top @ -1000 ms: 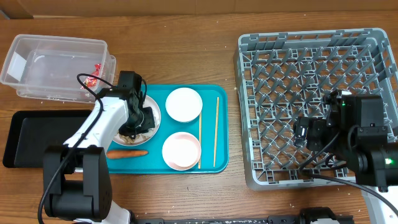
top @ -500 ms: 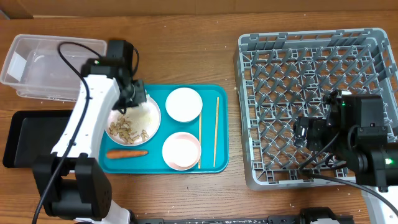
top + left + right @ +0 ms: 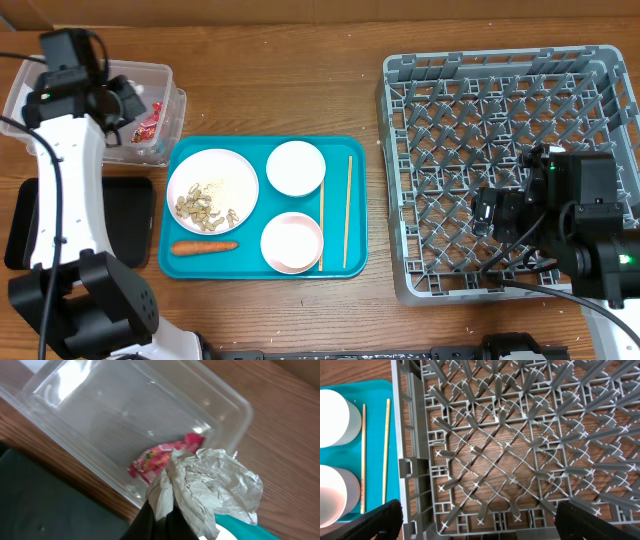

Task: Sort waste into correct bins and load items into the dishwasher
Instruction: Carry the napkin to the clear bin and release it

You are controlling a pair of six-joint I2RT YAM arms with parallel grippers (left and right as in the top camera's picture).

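Note:
My left gripper [image 3: 115,100] is shut on the crumpled white tissue [image 3: 215,485] and holds it over the right end of the clear tub [image 3: 60,90]. The red-and-silver foil wrapper [image 3: 148,125] lies in that tub, just beyond the tissue in the left wrist view [image 3: 160,457]. The white plate [image 3: 212,185] holds rice and beige scraps [image 3: 203,208]. The carrot [image 3: 204,246] lies below it. A white bowl [image 3: 295,167], a pink bowl [image 3: 292,242] and two chopsticks [image 3: 348,210] lie on the teal tray. My right gripper [image 3: 487,215] is open and empty over the grey dish rack [image 3: 500,100].
The black tray [image 3: 125,205] lies below the tub, partly under my left arm, and shows in the left wrist view [image 3: 45,505]. The teal tray [image 3: 340,150] sits between the bins and the rack. The right wrist view shows the rack's left wall [image 3: 410,435] and the chopsticks [image 3: 386,450].
My left gripper rose from the plate and swung up and left to the clear tub, carrying the tissue. The plate is uncovered now. The right arm has not moved.

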